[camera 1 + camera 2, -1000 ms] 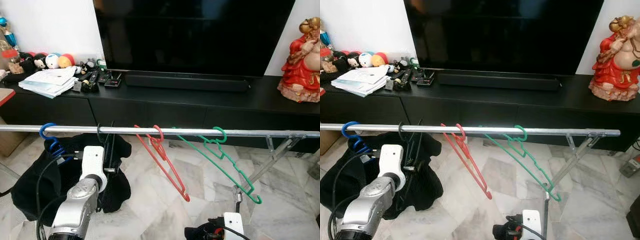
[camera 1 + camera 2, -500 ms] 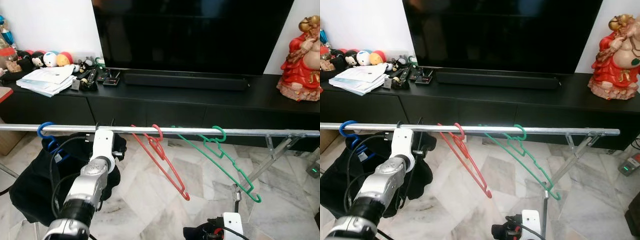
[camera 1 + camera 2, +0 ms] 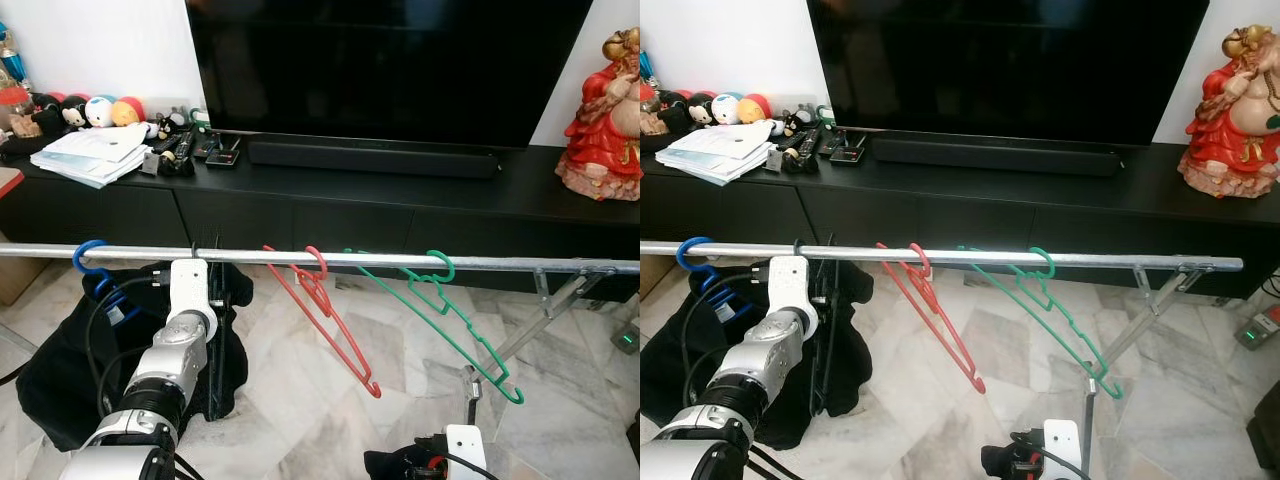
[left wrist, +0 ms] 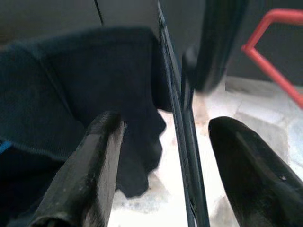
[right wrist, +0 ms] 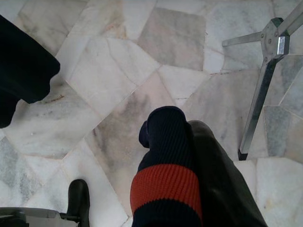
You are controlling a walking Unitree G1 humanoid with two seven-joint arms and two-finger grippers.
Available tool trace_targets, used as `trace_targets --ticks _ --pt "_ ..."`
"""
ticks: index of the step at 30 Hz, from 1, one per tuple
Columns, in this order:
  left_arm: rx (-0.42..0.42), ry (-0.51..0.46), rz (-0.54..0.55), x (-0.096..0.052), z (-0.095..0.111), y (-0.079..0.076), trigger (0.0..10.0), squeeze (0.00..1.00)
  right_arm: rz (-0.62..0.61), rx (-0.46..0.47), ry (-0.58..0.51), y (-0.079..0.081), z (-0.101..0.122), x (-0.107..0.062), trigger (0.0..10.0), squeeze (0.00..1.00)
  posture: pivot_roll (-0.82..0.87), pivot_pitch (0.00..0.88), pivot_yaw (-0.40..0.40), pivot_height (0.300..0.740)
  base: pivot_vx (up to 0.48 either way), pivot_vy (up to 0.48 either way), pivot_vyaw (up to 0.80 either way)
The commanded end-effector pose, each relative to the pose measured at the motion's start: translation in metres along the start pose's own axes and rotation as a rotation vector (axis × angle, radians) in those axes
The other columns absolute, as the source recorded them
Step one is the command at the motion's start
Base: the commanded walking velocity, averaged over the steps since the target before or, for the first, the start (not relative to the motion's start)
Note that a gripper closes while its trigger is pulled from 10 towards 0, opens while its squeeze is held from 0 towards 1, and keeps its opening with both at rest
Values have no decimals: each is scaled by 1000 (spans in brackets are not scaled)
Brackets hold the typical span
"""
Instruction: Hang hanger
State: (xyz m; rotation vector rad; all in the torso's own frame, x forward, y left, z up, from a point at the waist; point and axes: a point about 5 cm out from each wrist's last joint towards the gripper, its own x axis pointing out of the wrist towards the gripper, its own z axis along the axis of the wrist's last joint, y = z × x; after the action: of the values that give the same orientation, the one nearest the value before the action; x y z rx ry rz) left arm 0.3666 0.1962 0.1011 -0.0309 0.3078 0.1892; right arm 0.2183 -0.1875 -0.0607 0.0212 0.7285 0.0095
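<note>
A silver rail (image 3: 520, 265) runs across in front of me. On it hang a blue hanger (image 3: 92, 262), a thin black hanger (image 3: 214, 340), a red hanger (image 3: 335, 325) and a green hanger (image 3: 460, 325). My left gripper (image 3: 222, 292) is just under the rail at the black hanger. In the left wrist view its fingers (image 4: 102, 142) stand open on either side of the black hanger's wire (image 4: 185, 142) without touching it. My right gripper (image 3: 410, 465) hangs low over the floor, shut on a navy cloth with a red band (image 5: 165, 184).
A dark garment (image 3: 60, 370) hangs under the blue hanger, left of my arm. Behind the rail are a black TV console (image 3: 400, 200), a TV, papers (image 3: 90, 155) and a red statue (image 3: 605, 110). The rack's metal leg (image 3: 540, 320) slants down on the right over marble floor.
My left arm moved closer to the rail beside the black hanger, then shifted slightly left. The hangers stayed on the rail. The right arm has not moved.
</note>
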Motion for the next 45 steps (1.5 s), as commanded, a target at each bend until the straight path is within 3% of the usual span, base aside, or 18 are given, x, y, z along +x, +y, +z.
trace_targets --ticks 1,20,23,36,41,42,45 --pt "-12 0 36 1 0 7 0 0 2 5 5 1 0 0 10000 0 -37 81 17 740 0 0 0" --pt "-47 16 -19 3 -3 1 0 0 2 4 9 2 0 1 10000 0 -33 58 20 740 0 0 0" --pt "-110 21 -31 3 -3 1 0 0 3 3 9 2 0 1 10000 0 -34 49 23 740 0 0 0" --pt "-83 30 -40 2 -5 1 0 0 6 3 10 3 0 1 10000 0 -34 26 28 740 0 0 0" --pt "-51 41 -36 2 -7 1 0 0 7 3 10 4 0 1 10000 0 -31 28 27 740 0 0 0" --pt "29 18 -48 1 -7 0 0 0 7 4 10 4 0 1 10000 0 -28 32 28 740 0 0 0" --pt "137 -46 -85 -3 -7 -3 0 0 6 5 9 4 0 1 10000 0 -29 31 29 740 0 0 0"
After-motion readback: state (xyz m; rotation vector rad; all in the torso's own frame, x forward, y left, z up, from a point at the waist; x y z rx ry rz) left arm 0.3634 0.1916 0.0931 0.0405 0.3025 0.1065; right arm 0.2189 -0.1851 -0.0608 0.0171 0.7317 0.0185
